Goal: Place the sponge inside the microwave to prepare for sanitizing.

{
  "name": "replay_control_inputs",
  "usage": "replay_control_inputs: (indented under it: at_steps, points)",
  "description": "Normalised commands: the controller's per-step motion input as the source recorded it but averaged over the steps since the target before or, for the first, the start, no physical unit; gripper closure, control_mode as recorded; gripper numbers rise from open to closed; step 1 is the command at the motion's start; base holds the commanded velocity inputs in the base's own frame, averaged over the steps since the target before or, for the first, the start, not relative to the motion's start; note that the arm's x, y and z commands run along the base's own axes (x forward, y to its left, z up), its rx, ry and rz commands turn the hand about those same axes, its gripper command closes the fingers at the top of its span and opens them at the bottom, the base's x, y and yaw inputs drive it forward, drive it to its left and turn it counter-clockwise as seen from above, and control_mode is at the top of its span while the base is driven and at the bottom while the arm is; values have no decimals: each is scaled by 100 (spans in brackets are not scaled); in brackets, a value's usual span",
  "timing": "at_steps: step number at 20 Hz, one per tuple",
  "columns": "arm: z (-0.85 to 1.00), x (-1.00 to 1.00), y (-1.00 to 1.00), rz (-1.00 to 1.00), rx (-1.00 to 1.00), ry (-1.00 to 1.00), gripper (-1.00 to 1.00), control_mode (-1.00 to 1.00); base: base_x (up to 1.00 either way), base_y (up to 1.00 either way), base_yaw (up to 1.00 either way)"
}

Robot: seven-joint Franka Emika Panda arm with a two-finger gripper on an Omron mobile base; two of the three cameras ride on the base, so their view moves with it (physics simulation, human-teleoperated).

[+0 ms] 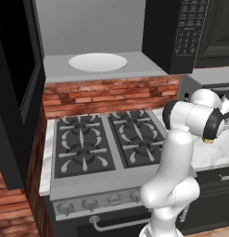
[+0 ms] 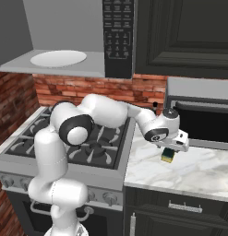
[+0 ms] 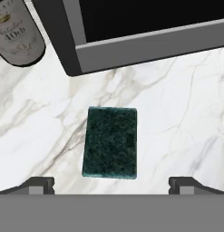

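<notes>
The sponge [image 3: 110,142] lies flat on the white marble counter [image 3: 186,118], dark green side up; its yellow side shows in the right base view [image 2: 169,156]. My gripper [image 3: 111,186] hangs just above it, open, with one fingertip [image 3: 38,185] off each long side and nothing between them. From the right base view the hand [image 2: 171,148] points down over the sponge, right of the stove. The microwave [image 1: 187,28] is mounted above the stove with its door [image 1: 18,92] swung open to the left. Its light grey cavity holds a white round plate [image 1: 97,61].
A dark bottle [image 3: 20,34] stands on the counter beyond the sponge. A silver-grey box with a dark window [image 2: 203,117] sits right behind the sponge. The gas stove [image 1: 104,143] lies left of the counter, under the microwave, with a brick wall [image 1: 111,95] behind.
</notes>
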Motion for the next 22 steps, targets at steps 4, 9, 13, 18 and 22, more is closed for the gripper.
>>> replay_control_inputs:
  at_steps: [4, 9, 13, 18, 22]
  points:
    - [-13, 19, -20, 6, 0, 0, -100, -100, 0, 0, 0]
    - [-10, 1, -8, 4, 0, 0, -100, -100, 0, 0, 0]
    - [-13, 0, 0, 0, 0, 3, -100, -100, 0, 0, 0]
    - [-9, 0, 6, 0, 0, 1, -100, -100, 0, 0, 0]
    - [-2, 0, 19, 0, 0, 0, -100, -100, 0, 0, 0]
